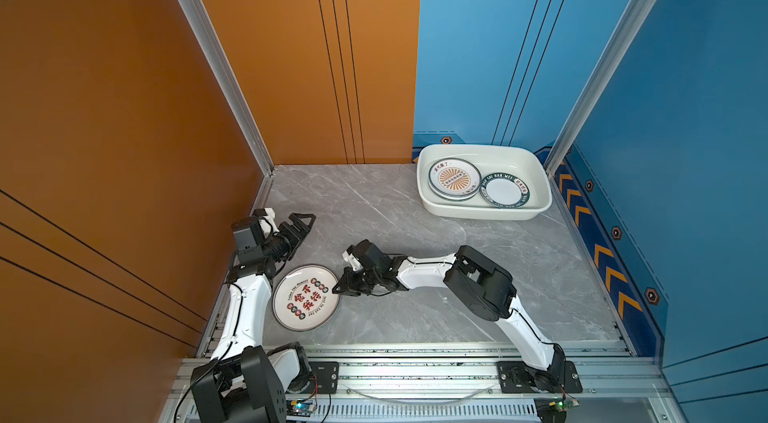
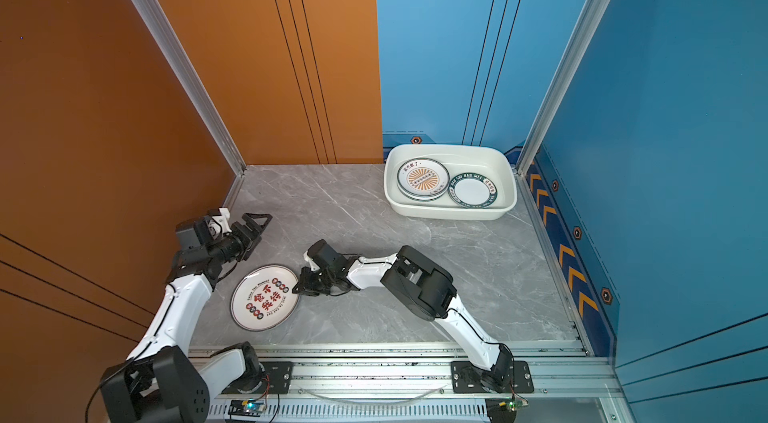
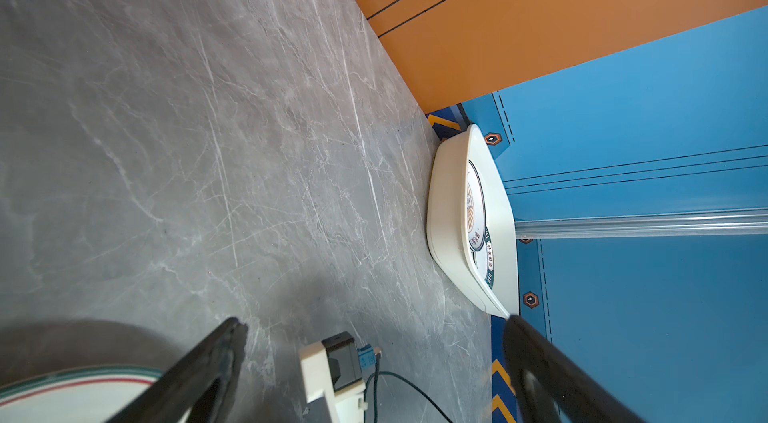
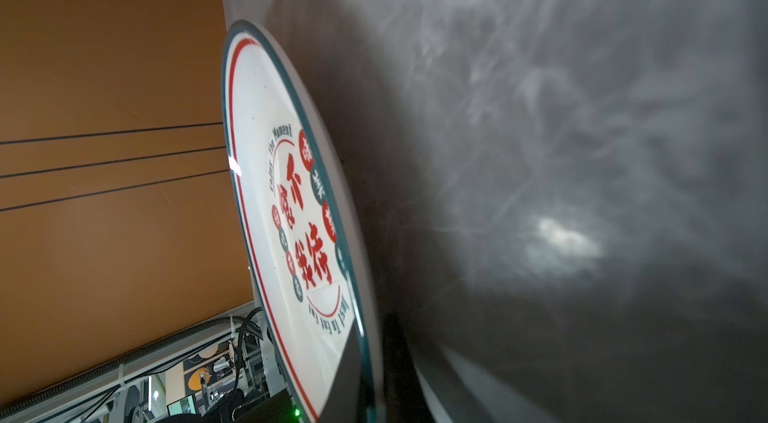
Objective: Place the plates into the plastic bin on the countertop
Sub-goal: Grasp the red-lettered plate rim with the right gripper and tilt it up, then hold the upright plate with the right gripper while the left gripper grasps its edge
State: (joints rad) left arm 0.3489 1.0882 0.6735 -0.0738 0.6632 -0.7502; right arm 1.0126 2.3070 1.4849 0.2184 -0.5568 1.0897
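The right pincer point(image 1: 336, 290) was pressed together on the rim of 1 cream plate point(image 1: 305, 298), the side nearest its arm; the right wrist view showed a dark finger lapping over that teal-and-red-lined edge. Whether the edge had left the counter point(image 1: 415, 242) could not be told. The plate lay at the front left, well apart from the plastic bin point(image 1: 478, 211) in the far right corner. The left pincer point(image 1: 307, 223) hung spread and empty just beyond the plate.

The step in hand looked like the pick-up of what seemed the last loose plate. The next move would likely call for a lift that keeps the thin rim from slipping, then a long carry across to the bin.

The plate bore large red Chinese characters, with "The Moment" and "Just To Eat" legible around them. In the bin, a sunburst plate point(image 1: 454, 179) carried small Chinese writing, and a green-rimmed plate point(image 1: 504, 191) seemed to read "HAO SHI HAO WEI".
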